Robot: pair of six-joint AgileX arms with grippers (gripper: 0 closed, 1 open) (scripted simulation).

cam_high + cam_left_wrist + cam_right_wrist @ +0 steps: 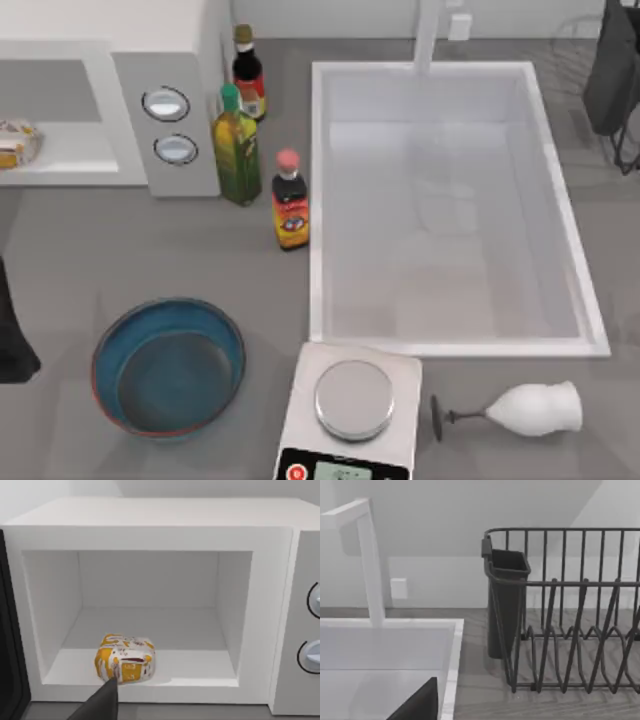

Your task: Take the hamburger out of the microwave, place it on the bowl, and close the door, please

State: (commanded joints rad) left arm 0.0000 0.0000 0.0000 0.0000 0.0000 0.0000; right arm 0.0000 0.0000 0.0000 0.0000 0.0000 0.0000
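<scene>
While the hamburger (125,658) sits inside the microwave (190,60), near the front lip of the cavity floor, its wrapper reads white with yellow-orange patches and small dark marks, lumpy and rounded. In the top view the hamburger (18,143) lies at the far left edge. Cavity around it is bare white, smooth walls, room on both sides and above. A dark left fingertip (102,702) pokes up just in front of the wrapper; can't tell whether the left fingers are open or closed. The door (10,645) stands swung open, a dark edge at the cavity's side. Grey control panel with two round dials (166,104). The bowl (170,365) sits well in front on the grey table (60,260), blue, shallow, reddish rim, open table around it. Right arm (612,70) is at the far right by the dish rack (570,620); can't tell its fingers either.
</scene>
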